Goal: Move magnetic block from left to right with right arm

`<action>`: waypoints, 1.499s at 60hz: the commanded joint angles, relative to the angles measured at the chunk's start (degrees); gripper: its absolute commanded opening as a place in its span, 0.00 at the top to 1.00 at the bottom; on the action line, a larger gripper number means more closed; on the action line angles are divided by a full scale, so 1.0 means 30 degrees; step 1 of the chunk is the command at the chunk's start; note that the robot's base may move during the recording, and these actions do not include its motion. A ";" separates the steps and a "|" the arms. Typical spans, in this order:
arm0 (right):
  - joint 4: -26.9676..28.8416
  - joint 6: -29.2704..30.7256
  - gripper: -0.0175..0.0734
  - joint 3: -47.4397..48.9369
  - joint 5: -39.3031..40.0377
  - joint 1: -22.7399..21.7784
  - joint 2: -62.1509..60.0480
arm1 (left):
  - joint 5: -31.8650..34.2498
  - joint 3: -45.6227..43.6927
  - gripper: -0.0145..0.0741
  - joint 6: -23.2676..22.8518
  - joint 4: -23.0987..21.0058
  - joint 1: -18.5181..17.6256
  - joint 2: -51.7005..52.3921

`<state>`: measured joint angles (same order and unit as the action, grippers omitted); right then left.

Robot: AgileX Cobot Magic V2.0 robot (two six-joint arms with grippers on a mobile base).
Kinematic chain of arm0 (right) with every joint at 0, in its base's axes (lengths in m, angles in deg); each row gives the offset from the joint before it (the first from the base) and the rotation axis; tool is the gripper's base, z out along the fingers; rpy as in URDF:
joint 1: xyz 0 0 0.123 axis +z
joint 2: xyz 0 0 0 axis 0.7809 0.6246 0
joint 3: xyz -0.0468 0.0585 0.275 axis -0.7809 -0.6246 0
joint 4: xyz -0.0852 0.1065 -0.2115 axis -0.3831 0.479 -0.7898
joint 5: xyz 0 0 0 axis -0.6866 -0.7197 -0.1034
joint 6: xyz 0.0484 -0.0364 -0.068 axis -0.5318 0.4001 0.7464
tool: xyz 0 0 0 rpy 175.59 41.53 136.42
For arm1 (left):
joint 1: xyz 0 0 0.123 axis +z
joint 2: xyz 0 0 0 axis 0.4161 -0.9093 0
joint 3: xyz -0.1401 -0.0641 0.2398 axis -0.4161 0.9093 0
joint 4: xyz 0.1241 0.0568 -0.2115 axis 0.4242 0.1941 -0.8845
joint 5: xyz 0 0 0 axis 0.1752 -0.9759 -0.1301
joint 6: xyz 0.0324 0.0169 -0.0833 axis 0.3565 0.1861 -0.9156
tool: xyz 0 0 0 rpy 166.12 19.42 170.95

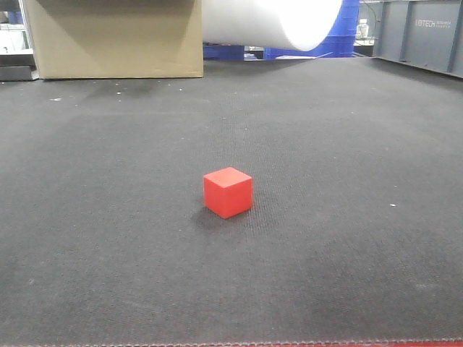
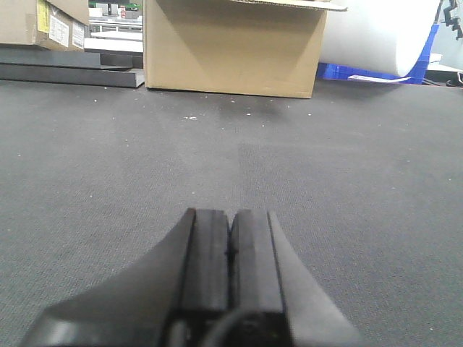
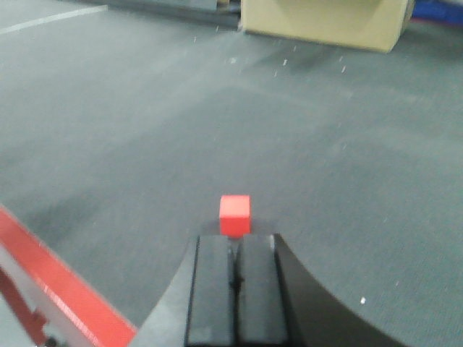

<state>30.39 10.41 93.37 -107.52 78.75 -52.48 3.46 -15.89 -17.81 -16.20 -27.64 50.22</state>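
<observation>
The magnetic block point(image 1: 228, 191) is a small red cube resting on the dark mat point(image 1: 347, 144), near the middle of the front view. No arm shows in that view. In the right wrist view the magnetic block point(image 3: 235, 215) lies just beyond the tips of my right gripper point(image 3: 235, 240), whose pads are pressed together with nothing between them. My left gripper point(image 2: 231, 215) is also shut and empty, well above bare mat, and the block does not show in its view.
A cardboard box point(image 1: 116, 36) stands at the back left of the mat, beside a large white roll point(image 1: 282, 20) and blue crates point(image 1: 340, 40). A grey cabinet point(image 1: 423, 32) is at the back right. A red border point(image 3: 61, 278) edges the mat.
</observation>
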 commanded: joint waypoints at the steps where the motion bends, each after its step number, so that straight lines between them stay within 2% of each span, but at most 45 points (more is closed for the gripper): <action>1: -0.1175 -0.1441 0.73 0.0475 0.2195 -0.0499 0.0202 | 0.1722 0.0195 0.97 -0.0083 0.0000 0.0026 0.0212; 5: -0.3180 -0.3662 0.73 0.0475 0.2064 -0.1235 0.0202 | 0.1722 0.0195 0.97 -0.0083 0.0000 0.0026 0.0212; 9: -0.4758 -0.4796 0.73 0.0437 0.1866 -0.2094 0.0202 | 0.1722 0.0195 0.97 -0.0083 0.0000 0.0026 0.0212; 15: -0.6055 -0.4796 0.73 0.0040 0.2134 -0.3382 -0.0046 | 0.1722 0.0195 0.97 -0.0083 0.0000 0.0026 0.0212; 27: -0.6234 -0.4796 0.73 -0.2434 0.3989 -0.6257 -0.1794 | 0.1722 0.0195 0.97 -0.0083 0.0000 0.0026 0.0212; 39: -0.6234 -0.4796 0.73 -0.5565 0.7184 -0.8504 -0.3369 | 0.1722 0.0195 0.97 -0.0083 0.0000 0.0026 0.0212; 51: -0.6205 -0.4796 0.73 -0.8501 1.0662 -0.9181 -0.3759 | 0.1722 0.0195 0.97 -0.0083 0.0000 0.0026 0.0212; 57: -0.5577 -0.4796 0.73 -0.9716 1.1951 -0.9518 -0.4115 | 0.1722 0.0195 0.97 -0.0083 0.0000 0.0026 0.0212; 65: -0.5251 -0.4796 0.73 -0.9649 1.1059 -1.0166 -0.5441 | 0.1722 0.0195 0.97 -0.0083 0.0000 0.0026 0.0212; 90: -0.5251 -0.4796 0.73 -0.9649 1.0662 -1.0226 -0.5381 | 0.1722 0.0195 0.97 -0.0083 0.0000 0.0026 0.0212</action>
<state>14.58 -3.98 64.11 -80.35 48.43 -67.46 3.48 -15.89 -17.81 -16.20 -27.64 50.22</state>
